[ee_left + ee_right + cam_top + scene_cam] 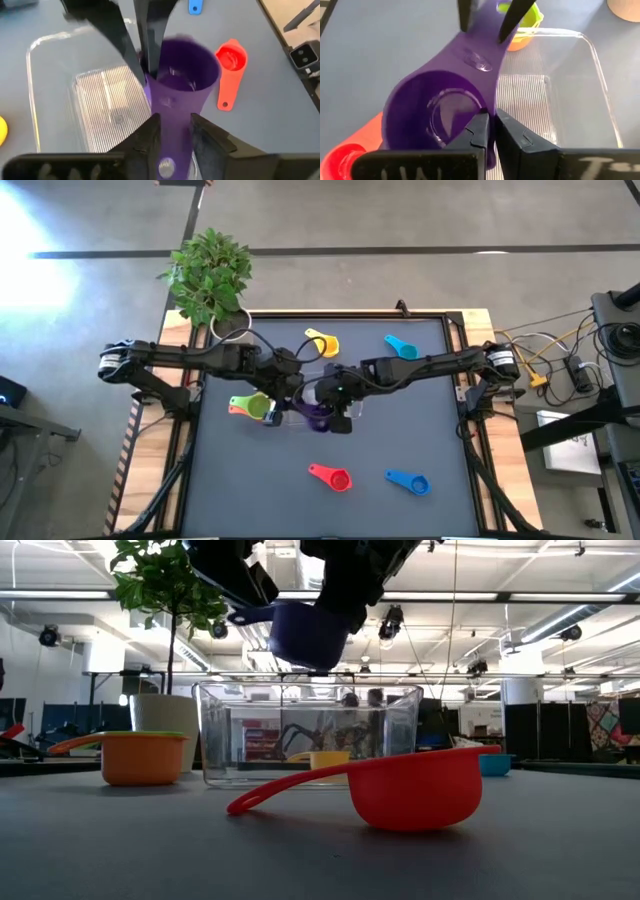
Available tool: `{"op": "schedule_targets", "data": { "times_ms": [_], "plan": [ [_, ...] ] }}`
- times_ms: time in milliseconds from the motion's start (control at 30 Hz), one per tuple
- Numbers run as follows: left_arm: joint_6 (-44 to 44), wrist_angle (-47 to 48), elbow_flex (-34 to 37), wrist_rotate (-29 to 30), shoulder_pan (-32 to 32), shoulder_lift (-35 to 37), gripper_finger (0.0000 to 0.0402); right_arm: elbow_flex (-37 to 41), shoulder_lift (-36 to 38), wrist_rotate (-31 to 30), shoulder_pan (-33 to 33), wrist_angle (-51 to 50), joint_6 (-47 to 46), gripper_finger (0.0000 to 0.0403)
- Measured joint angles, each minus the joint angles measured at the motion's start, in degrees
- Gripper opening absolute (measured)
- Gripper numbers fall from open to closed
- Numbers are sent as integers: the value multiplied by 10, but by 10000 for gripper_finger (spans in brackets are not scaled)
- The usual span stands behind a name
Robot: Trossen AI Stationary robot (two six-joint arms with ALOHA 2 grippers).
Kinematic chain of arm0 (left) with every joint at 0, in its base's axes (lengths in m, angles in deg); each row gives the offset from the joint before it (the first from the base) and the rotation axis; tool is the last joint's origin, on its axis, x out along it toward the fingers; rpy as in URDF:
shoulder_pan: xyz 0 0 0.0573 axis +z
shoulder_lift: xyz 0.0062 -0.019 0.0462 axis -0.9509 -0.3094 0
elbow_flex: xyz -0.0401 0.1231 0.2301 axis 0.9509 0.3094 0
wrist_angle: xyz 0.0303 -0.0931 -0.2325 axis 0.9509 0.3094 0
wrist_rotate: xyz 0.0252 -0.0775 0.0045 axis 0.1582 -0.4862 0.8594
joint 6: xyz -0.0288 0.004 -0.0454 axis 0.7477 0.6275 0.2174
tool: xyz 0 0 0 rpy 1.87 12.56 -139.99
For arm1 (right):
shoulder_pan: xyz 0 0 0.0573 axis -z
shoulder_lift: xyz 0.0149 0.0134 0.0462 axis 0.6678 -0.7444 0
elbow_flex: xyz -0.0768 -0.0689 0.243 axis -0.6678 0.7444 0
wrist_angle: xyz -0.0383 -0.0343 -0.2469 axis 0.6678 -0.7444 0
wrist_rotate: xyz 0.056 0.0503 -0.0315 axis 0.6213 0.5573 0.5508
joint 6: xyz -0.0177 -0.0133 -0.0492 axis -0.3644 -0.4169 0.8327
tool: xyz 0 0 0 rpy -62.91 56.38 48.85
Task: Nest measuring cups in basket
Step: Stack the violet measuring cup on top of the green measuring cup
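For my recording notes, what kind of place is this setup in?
Likely a robotics lab or workshop hall: polished concrete floor, exposed ceiling strip lights, and cabled equipment racks beside the table.

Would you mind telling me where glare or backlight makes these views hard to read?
High view: bright glare on the floor at upper left. Low view: ceiling lights backlight the purple cup, so it looks near-black above the basket. Left wrist view: the basket's ribbed floor shines.

Two dark jointed arms with black fingers (479, 131).
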Motion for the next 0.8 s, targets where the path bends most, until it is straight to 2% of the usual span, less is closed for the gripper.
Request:
{"op": "schedule_targets", "data": {
  "times_ms": [300, 667, 800],
  "plan": [
    [0, 22, 0, 15, 0, 0, 5, 0, 6, -16, 0, 0, 1, 39],
    [0, 17, 0, 15, 0, 0, 0, 0, 6, -19, 0, -20, -1, 40],
    [1, 3, 4, 14, 0, 0, 0, 0, 6, -40, 0, -31, 3, 41]
  ]
}}
